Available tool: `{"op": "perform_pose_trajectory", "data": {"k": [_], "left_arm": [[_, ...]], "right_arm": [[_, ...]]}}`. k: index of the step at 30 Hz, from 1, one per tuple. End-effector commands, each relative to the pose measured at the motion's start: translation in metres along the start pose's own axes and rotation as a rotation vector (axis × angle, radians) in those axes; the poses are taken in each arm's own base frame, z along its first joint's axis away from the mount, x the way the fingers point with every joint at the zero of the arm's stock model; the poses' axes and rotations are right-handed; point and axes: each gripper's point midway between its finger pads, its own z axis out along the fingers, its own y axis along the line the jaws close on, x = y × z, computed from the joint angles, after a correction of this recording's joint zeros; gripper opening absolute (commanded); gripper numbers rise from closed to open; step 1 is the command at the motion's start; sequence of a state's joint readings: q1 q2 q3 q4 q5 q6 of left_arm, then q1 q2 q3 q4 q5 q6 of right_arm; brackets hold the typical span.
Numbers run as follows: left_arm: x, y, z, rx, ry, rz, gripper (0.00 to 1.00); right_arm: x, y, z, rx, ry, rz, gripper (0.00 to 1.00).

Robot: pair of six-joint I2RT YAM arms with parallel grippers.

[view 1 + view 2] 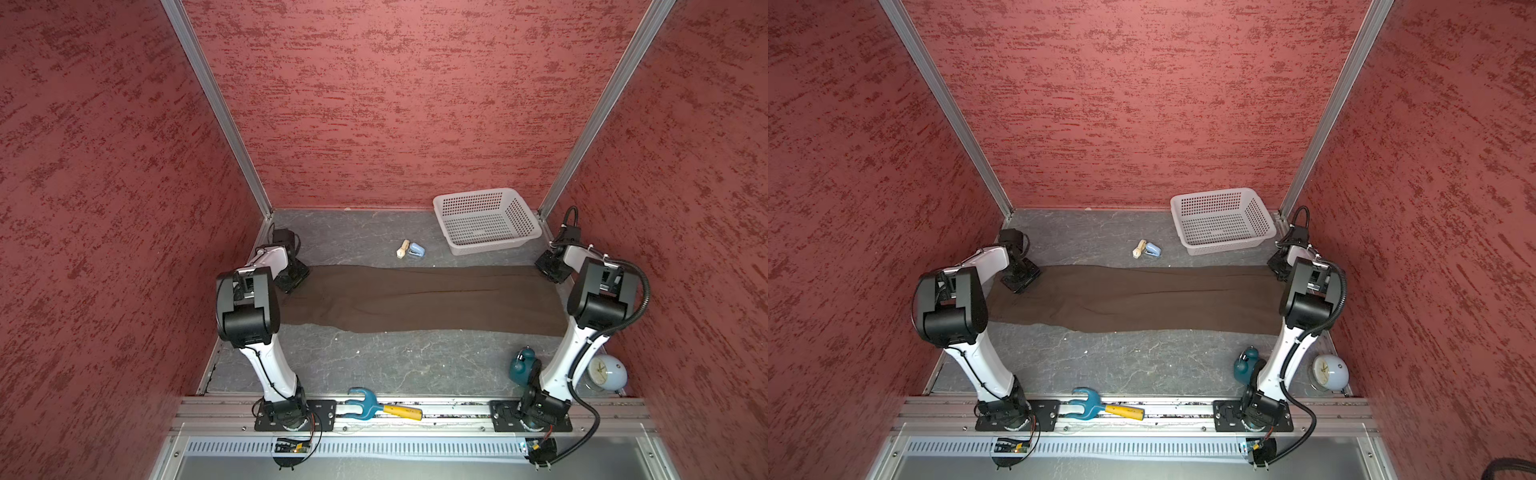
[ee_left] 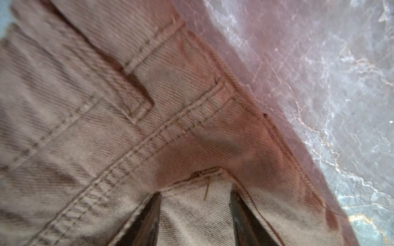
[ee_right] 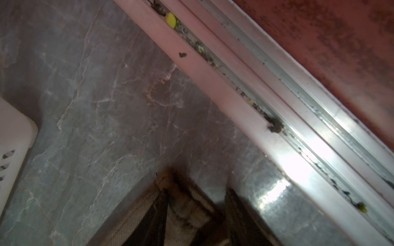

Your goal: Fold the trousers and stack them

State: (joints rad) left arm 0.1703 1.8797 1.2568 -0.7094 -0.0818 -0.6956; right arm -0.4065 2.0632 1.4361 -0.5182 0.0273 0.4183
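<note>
So the grey stone-look table [image 1: 374, 365] has the trousers [image 1: 415, 299] laid out as one long brown strip, running side to side across the middle and reaching almost from arm to arm. To me it looks like the lengthwise fold is done, one leg on top of the other, and the crosswise folds haven't started. The white basket [image 1: 486, 220] sits empty at the back right, apart from the cloth. The left claw [image 1: 293, 276] is down on the far corner of the waist end. Its wrist view shows pocket stitching, with cloth filling the whole gap between the fingers [image 2: 153, 219], but I can't tell if it's actually pinching or just straddling. The right claw [image 1: 552, 270] is at the far corner of the hem end, and from its wrist view I'd call it open: the fingers [image 3: 238, 213] stand apart, with the hem bunched loosely between them and a bit of table showing in the gap. My guess for the next move is a proper grip on one end, then carrying it over to the other without dragging the layers apart. Small stuff: a pale blue clock [image 1: 606, 372], a blue fork tool [image 1: 374, 407] and a little stapler [image 1: 415, 250]. There's no brand or writing I can read anywhere, and the clock face is too small.
</note>
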Motion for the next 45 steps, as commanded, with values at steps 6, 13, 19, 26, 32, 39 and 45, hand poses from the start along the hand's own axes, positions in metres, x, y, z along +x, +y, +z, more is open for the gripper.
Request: {"op": "perform_pose_trajectory", "data": {"k": [6, 13, 19, 26, 32, 39, 45], "left_arm": [[0.0, -0.012, -0.037, 0.016, -0.054, 0.048, 0.14], [0.01, -0.055, -0.079, 0.079, -0.128, 0.173, 0.58], [0.068, -0.136, -0.076, 0.204, -0.044, 0.392, 0.58], [0.139, -0.193, -0.048, 0.21, 0.08, 0.583, 0.58], [0.165, -0.206, -0.031, 0.198, 0.141, 0.632, 0.62], [0.168, -0.202, -0.017, 0.153, 0.179, 0.626, 0.58], [0.175, -0.2, -0.008, 0.127, 0.216, 0.629, 0.49]], "right_arm": [[-0.007, -0.017, -0.065, 0.025, -0.105, 0.033, 0.52], [0.001, -0.035, -0.076, 0.05, -0.086, 0.049, 0.53], [-0.001, -0.035, -0.073, 0.032, -0.046, 0.058, 0.51], [0.001, -0.035, -0.064, 0.033, -0.028, 0.047, 0.51], [0.011, -0.035, -0.051, 0.017, 0.006, 0.046, 0.52], [0.013, -0.035, -0.048, 0.015, 0.009, 0.05, 0.52], [0.013, -0.037, -0.049, 0.025, 0.002, 0.051, 0.52]]}}
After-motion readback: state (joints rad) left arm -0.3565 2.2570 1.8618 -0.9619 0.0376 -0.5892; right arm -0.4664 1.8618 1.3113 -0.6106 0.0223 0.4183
